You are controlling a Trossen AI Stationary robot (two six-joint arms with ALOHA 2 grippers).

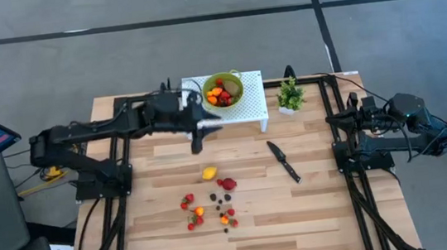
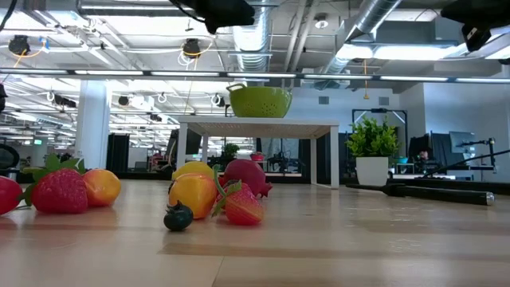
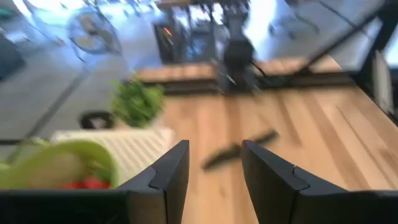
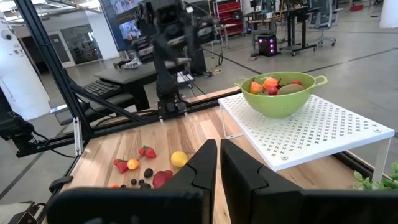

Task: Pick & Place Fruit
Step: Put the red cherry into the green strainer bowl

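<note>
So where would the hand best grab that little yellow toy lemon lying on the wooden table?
Probably from straight above, closing across the middle of the small yellow toy lemon: it is rounded, lies low, with bare table on most sides.

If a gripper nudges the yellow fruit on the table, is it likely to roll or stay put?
The yellow fruit looks rounded and smooth, so it would probably roll on the bare wooden table. It seems small and toy-like, so likely light. The red fruit beside it might stop it on that side.
</note>
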